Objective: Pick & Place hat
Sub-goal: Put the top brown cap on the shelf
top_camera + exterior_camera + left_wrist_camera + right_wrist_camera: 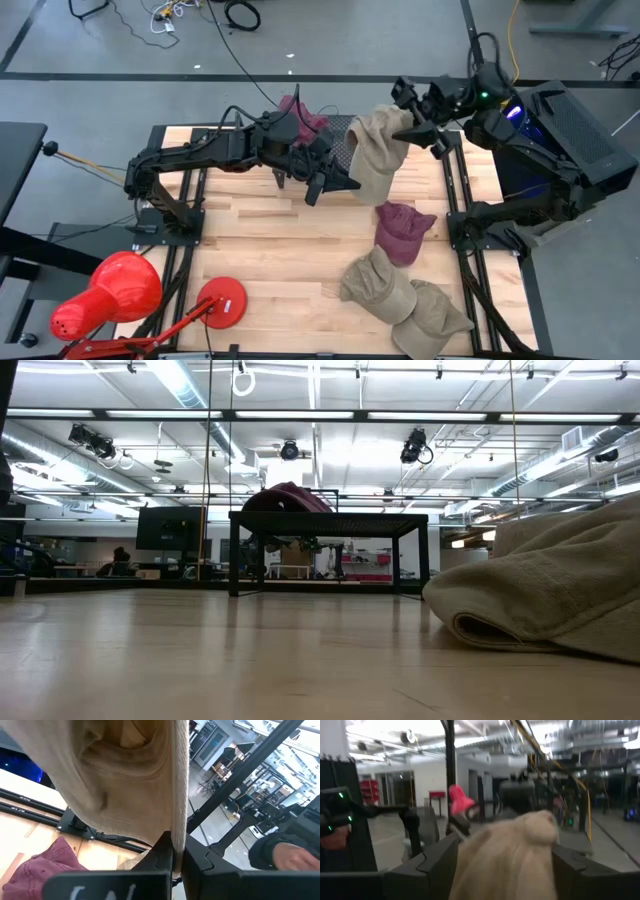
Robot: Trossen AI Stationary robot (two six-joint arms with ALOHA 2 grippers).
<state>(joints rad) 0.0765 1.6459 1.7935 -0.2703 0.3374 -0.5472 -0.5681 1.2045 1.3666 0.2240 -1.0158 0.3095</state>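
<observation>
A beige hat [375, 155] is held in the air by my left gripper over the far middle of the table. My left gripper [338, 183] is shut on its left edge, my right gripper [418, 128] part open around its far right end. In the left wrist view the beige hat [125, 780] fills the picture above the fingers. A maroon hat [300, 112] rests on a black rack [330, 520] at the far edge. Another maroon hat [403, 230] lies flat on the table. My left gripper [177, 857] pinches the beige hat's ribbed edge [179, 827] between its two fingers, coming level from the table's left. The edge runs straight out from the fingers, and the hat is clear of the table. My right gripper [504, 865] has the hat's bunched end [510, 850] between its two part-open fingers [427, 865], coming from the table's right. The cloth fills the gap between them.
Two more beige hats [380, 285] [430, 315] lie near the right front corner; one of them shows close up in the low view [560, 590]. A red lamp [110, 295] sits at the near left. A person's hand [295, 855] shows beyond the table.
</observation>
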